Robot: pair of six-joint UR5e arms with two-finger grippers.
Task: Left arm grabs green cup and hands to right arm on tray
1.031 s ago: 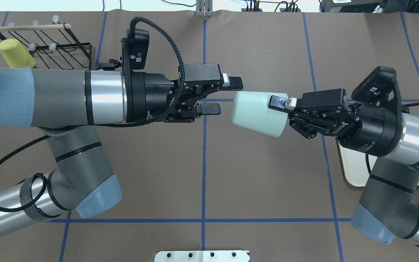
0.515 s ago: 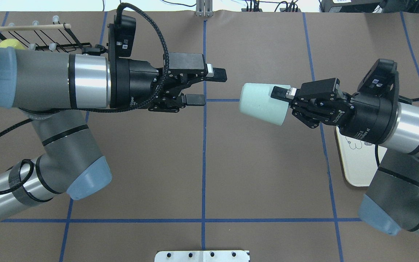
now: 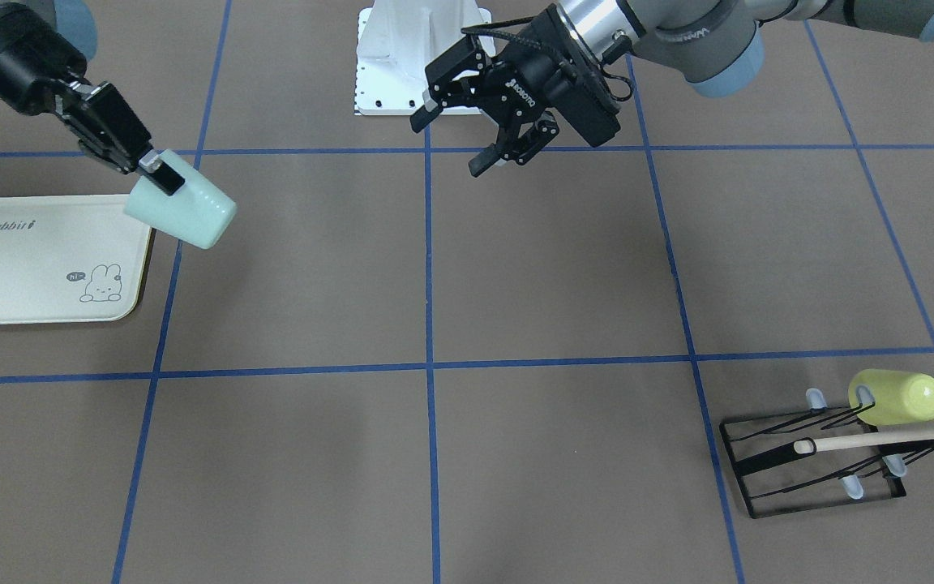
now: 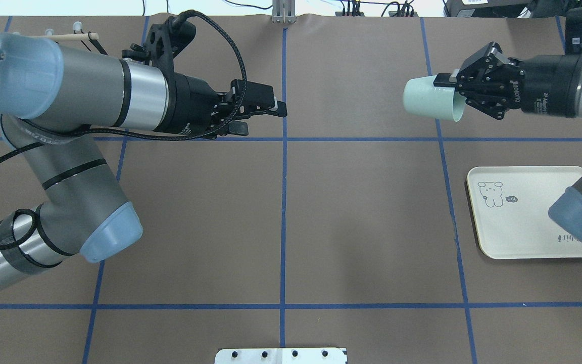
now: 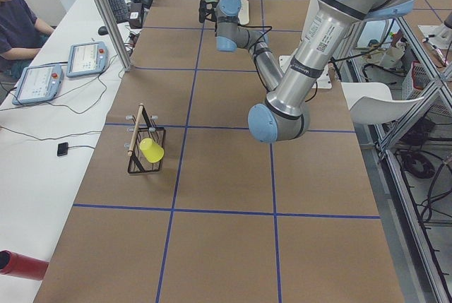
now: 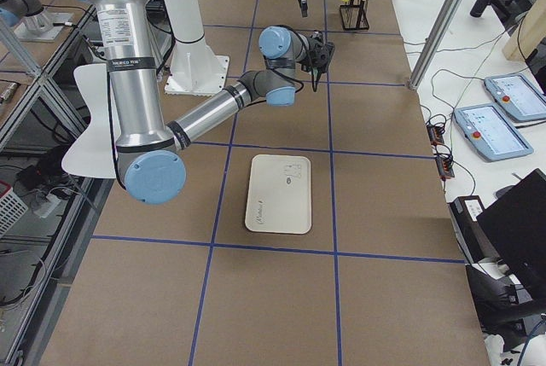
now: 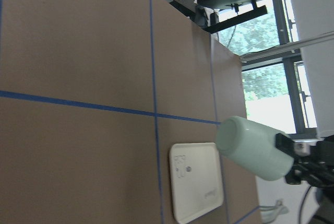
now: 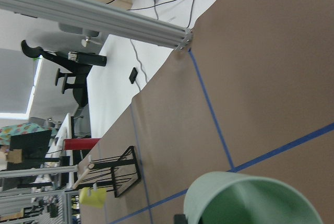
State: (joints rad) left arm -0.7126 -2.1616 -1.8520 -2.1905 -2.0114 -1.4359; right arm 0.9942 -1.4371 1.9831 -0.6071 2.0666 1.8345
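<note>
The pale mint-green cup (image 4: 430,98) hangs tilted on its side in the air, held by its rim in my right gripper (image 4: 450,91), which is shut on it. In the front view the green cup (image 3: 187,212) and right gripper (image 3: 157,174) are just past the corner of the cream "Rabbit" tray (image 3: 29,276). The tray (image 4: 518,237) lies bare on the table, nearer the robot than the cup. My left gripper (image 4: 261,119) is open and empty, far to the left of the cup; it also shows in the front view (image 3: 451,142). The left wrist view shows the cup (image 7: 253,148) above the tray (image 7: 195,192).
A black wire rack (image 3: 807,470) with a wooden dowel holds a yellow-green cup (image 3: 897,397) at the table's far left corner; in the overhead view my left arm hides most of it. The white base plate (image 3: 422,57) sits at the robot's edge.
My right gripper has carried the green cup to the right and farther from the robot, uncovering the tray. My left gripper has pulled back to the left, still open and empty.
</note>
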